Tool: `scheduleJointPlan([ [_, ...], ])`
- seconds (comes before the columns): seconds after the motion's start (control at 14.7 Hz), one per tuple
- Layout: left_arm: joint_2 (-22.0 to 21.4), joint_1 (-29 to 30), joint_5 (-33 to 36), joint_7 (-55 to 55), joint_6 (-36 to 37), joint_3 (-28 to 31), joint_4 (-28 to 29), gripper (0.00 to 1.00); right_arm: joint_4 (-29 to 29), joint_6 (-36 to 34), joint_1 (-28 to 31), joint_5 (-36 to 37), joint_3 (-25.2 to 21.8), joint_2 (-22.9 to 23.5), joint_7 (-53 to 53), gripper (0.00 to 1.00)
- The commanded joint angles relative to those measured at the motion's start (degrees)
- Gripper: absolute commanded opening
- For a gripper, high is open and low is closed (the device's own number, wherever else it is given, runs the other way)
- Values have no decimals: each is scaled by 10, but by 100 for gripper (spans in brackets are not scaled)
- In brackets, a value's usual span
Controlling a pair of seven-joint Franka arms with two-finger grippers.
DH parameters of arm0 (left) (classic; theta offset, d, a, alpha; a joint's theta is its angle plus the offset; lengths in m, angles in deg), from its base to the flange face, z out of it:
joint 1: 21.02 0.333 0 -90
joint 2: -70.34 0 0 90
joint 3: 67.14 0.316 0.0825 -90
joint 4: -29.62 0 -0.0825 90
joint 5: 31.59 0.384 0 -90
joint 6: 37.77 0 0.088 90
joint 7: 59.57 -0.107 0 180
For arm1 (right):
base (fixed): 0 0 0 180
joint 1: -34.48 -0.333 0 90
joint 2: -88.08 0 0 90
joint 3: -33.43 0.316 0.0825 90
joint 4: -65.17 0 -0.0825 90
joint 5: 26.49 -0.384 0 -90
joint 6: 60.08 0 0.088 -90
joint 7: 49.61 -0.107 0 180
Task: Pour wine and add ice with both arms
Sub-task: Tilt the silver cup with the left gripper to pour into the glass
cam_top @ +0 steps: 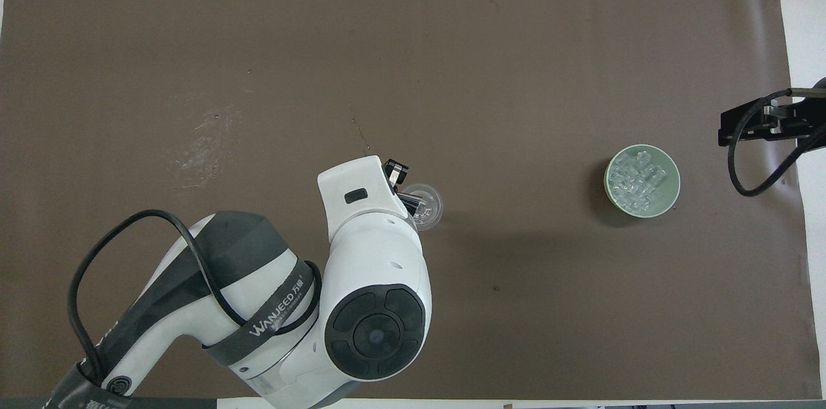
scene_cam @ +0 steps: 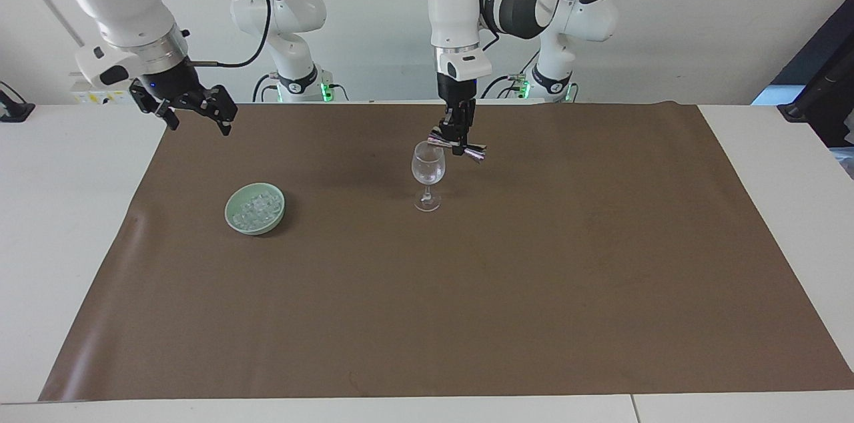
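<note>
A clear wine glass (scene_cam: 428, 173) (cam_top: 426, 206) stands upright near the middle of the brown mat. My left gripper (scene_cam: 458, 145) is shut on a silver double-ended jigger (scene_cam: 458, 145), tipped on its side with one end over the glass rim. In the overhead view the left arm covers most of the jigger. A pale green bowl (scene_cam: 255, 209) (cam_top: 642, 180) heaped with ice (scene_cam: 257, 207) (cam_top: 638, 180) sits toward the right arm's end. My right gripper (scene_cam: 199, 117) (cam_top: 748, 127) waits open in the air over the mat's edge, holding nothing.
The brown mat (scene_cam: 467, 289) covers most of the white table (scene_cam: 67, 209). A faint pale stain (cam_top: 200, 148) marks the mat toward the left arm's end. A dark object (scene_cam: 824, 96) stands at the table edge by the left arm's end.
</note>
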Motion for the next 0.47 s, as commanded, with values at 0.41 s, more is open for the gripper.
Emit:
scheduleJointPlan([
  [0.41,2,46,-155,-7,9,7,-13,0,-8,3,-2,-2,3,-10,-7,100],
])
